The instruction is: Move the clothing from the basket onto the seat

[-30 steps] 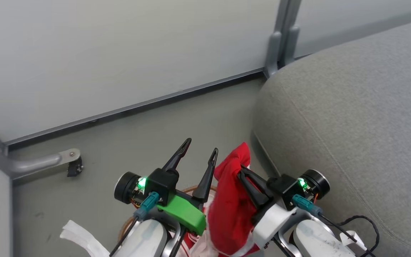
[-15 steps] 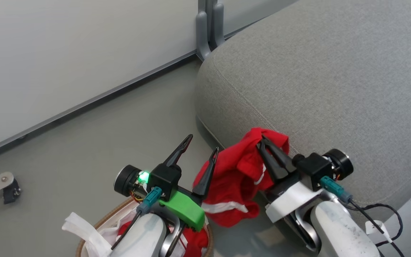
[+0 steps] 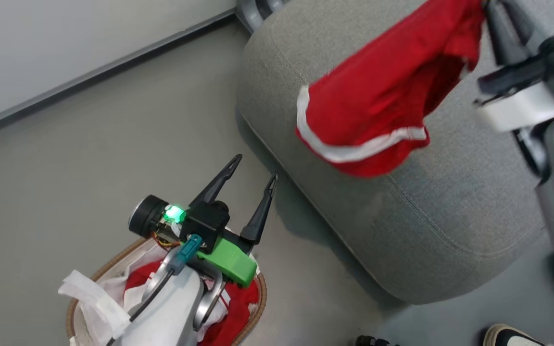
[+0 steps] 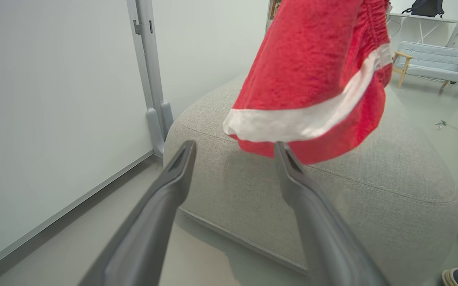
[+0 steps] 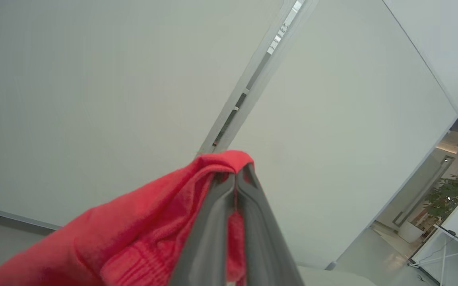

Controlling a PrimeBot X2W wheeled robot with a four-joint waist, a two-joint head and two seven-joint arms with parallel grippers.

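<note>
Red shorts (image 3: 383, 91) with white trim hang in the air over the grey seat (image 3: 450, 206), pinched at the top by my right gripper (image 3: 488, 7), which is shut on them. In the right wrist view the closed fingers (image 5: 229, 222) clamp a fold of the red cloth (image 5: 133, 238). My left gripper (image 3: 256, 166) stands open and holds nothing, above the floor between the basket and the seat. The basket's brown rim (image 3: 260, 293) shows at the lower left, with more red clothing (image 3: 238, 300) and the white liner (image 3: 89, 300) inside. The left wrist view looks past the open fingers (image 4: 173, 178) at the shorts (image 4: 312, 59).
A pale wall with a grey baseboard runs along the upper left, and a grey partition post (image 4: 149, 79) stands beside the seat's far corner. A person's shoe (image 3: 508, 336) is on the floor near the seat's near corner. A pale armchair (image 4: 431, 67) stands far off.
My right gripper has raised the shorts from beside the basket up over the seat. The head camera has turned toward the seat. The left gripper stays open above the basket.
</note>
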